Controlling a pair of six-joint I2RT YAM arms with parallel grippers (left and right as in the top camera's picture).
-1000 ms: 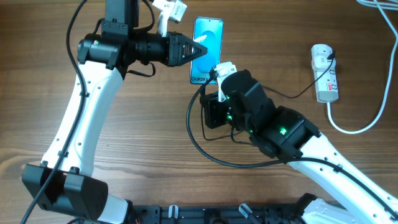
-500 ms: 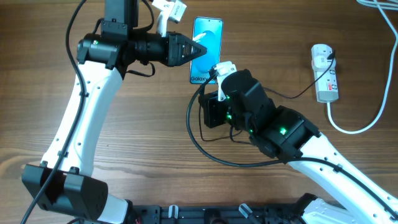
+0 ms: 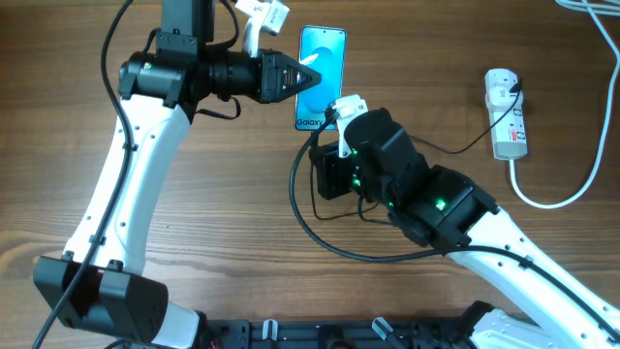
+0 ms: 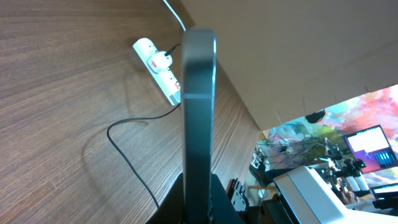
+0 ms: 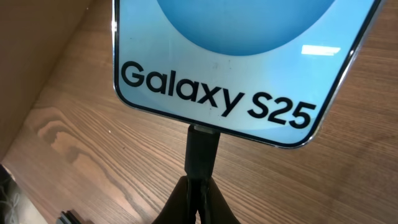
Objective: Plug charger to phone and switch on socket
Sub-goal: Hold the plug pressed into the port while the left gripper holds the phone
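The phone [image 3: 323,68] has a cyan screen and is held up in the air over the table's top centre. My left gripper [image 3: 312,78] is shut on the phone's left edge; the left wrist view shows its dark edge [image 4: 198,106] between my fingers. My right gripper [image 5: 200,186] is shut on the charger plug [image 5: 203,150], whose tip meets the phone's bottom edge [image 5: 211,124] below the "Galaxy S25" text. The charger's thin black cable [image 3: 455,150] runs right to the white socket strip [image 3: 508,113]. The strip also shows in the left wrist view [image 4: 158,68].
The socket's thick white cord [image 3: 572,189] loops along the right table edge. A loop of black cable [image 3: 320,228] lies on the wood beside my right arm. Slack charger cable [image 4: 134,165] crosses the table in the left wrist view.
The phone has shifted very slightly left under my left gripper. Both arms are otherwise still.
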